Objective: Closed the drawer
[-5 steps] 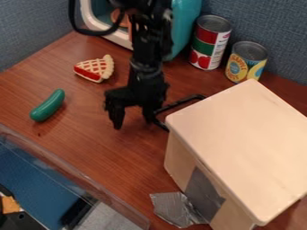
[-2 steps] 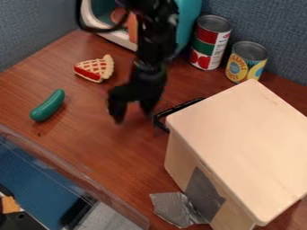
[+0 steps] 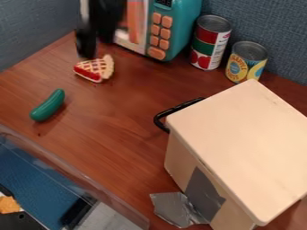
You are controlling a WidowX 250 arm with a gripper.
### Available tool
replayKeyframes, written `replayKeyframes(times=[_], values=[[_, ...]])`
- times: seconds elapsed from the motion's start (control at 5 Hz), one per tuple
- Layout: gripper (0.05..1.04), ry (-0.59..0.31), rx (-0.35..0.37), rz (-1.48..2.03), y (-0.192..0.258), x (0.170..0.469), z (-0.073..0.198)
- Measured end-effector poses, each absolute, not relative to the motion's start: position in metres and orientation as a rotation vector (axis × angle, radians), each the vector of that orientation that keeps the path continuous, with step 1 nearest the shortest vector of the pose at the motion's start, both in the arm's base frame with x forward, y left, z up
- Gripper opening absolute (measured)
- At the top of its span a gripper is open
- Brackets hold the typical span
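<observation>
Brown tabletop (image 3: 108, 148) below, and at eleven o'clock hung the gripper (image 3: 96, 43): spread or pinched, I couldn't say! Lettering marked the yellow-labelled can (image 3: 246, 62), two o'clock.

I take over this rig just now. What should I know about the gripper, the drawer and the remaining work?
Gripper: at the upper left, by the toy pie slice, well away from the drawer's handle; too blurred to tell its grip.
Job's things: the black handle sits close at the far left side of the pale wooden box.
Done: no drawer tray stands out past the box top, so the drawer looks closed.
Left: probably nothing more than checking that it is fully shut.
</observation>
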State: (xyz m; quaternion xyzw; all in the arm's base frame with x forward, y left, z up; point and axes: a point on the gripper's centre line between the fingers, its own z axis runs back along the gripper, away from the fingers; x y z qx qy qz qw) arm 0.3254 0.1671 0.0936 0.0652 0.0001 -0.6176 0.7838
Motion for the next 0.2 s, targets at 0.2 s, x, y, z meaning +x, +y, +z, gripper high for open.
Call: replayKeyframes(times=[0.2], values=[[1.001,-0.059,0.086,-1.073,0.2263,0.3004,0.1461]])
